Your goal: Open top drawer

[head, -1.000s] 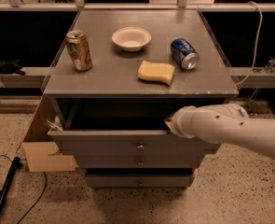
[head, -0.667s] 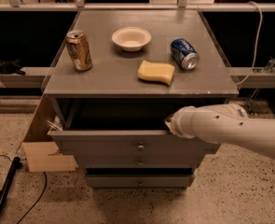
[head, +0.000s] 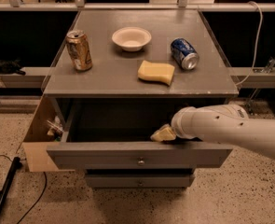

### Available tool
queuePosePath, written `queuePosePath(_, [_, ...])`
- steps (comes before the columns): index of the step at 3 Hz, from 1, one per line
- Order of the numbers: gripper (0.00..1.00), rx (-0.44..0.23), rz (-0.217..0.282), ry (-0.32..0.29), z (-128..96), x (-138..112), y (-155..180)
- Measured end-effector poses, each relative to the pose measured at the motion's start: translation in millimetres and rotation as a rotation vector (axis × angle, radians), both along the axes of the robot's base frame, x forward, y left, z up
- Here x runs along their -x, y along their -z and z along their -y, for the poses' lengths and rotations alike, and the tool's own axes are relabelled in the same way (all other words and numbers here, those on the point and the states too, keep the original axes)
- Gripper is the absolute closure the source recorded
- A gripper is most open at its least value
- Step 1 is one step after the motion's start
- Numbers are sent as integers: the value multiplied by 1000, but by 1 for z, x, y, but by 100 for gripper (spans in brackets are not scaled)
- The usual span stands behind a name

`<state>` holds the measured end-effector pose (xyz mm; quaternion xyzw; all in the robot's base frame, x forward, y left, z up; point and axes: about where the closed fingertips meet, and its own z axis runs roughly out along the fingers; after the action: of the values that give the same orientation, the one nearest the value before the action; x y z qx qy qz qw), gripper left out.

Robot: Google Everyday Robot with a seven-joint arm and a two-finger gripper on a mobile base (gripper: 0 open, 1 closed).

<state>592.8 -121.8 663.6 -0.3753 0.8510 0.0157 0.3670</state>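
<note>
Camera view: on the grey table [head: 104, 80], left to right, stand an upright gold can [head: 79, 50], a white bowl [head: 131, 38], a yellow sponge [head: 155, 72] and a blue can [head: 184, 53] on its side. Below the tabletop the top drawer [head: 95, 156] sits pulled out, round knob [head: 140, 162] at front centre. Tool [head: 163, 134] rests at the drawer front's top edge, right of centre, on the white arm [head: 230, 127]; spread or closed, cannot tell.

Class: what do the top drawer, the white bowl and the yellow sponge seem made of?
Top drawer: likely painted wood, matte grey; knob shiny, metallic. White bowl: perhaps plastic or paper, dull. Yellow sponge: foam, soft rounded edges. The gripper rests at the drawer's front edge.
</note>
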Motion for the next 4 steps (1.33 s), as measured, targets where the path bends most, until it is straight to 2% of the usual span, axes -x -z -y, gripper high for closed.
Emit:
queuePosePath(1, [0, 0, 0, 0, 0, 0, 0])
queuePosePath(4, [69, 18, 2, -16, 0, 3, -4])
